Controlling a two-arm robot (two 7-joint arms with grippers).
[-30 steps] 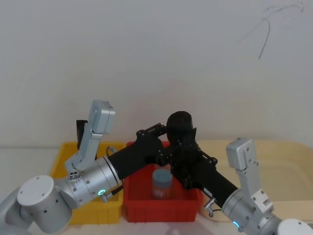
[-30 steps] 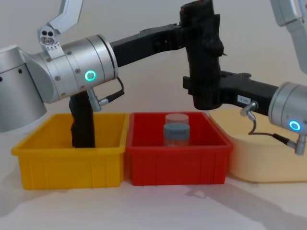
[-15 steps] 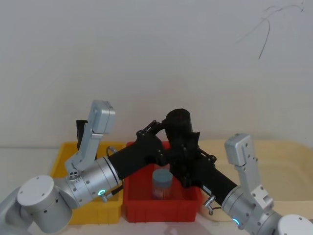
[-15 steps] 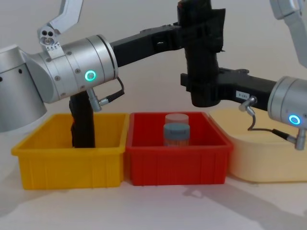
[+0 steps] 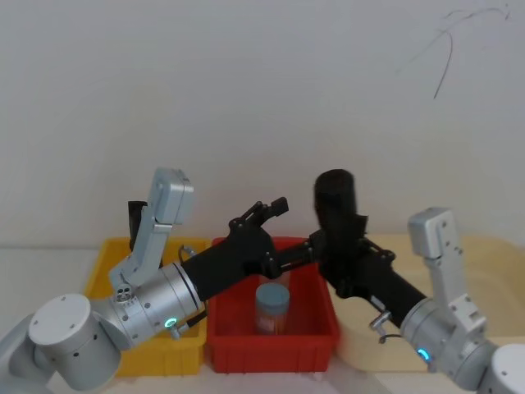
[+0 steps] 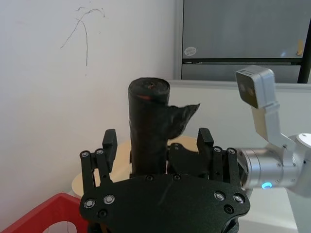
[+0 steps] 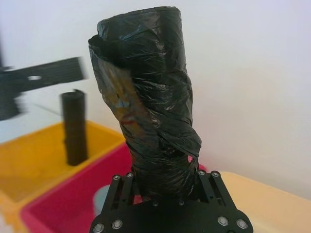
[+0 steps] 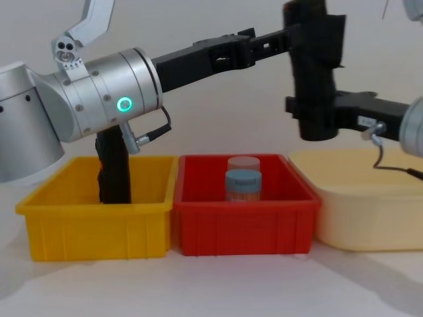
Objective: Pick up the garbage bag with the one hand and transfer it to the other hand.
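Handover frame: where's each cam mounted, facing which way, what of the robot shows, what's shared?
Head: high on the robot, facing forward and down; both arms show, left gripper open, right gripper holding the garbage bag.
Chest: lower, facing level across the table; both arms reach in above the red bin.
Left wrist: on the left arm, facing along its open fingers toward the bag.
Right wrist: on the right arm, facing along the clamped bag.
Head and chest share the red bin; all four, the bag.
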